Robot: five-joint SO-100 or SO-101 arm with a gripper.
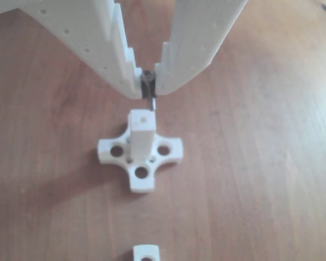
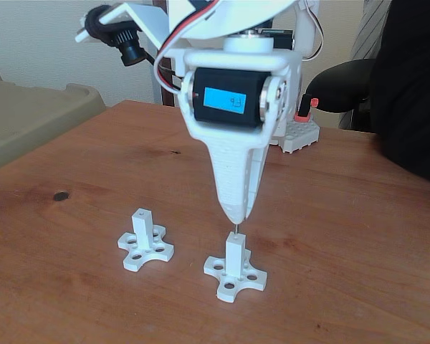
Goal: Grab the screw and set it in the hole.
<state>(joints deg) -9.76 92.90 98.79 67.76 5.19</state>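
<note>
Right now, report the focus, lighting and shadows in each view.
Other view: soft and hazy overall, the tool and screw blurred, white plastic washed out; a faint shadow lies left of the white post on the table. Fixed view: sharper, even daylight, mild sheen on the wood, the post's edges crisp.

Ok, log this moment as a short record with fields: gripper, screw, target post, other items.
gripper: gripper pointing down, fingers shut on the screw
screw: screw held upright, tip just above the hole; not yet inserted
target post: white post on a cross-shaped base, under the gripper in the fixed view
other items: second post to its left in the fixed view
surface: wooden table
</note>
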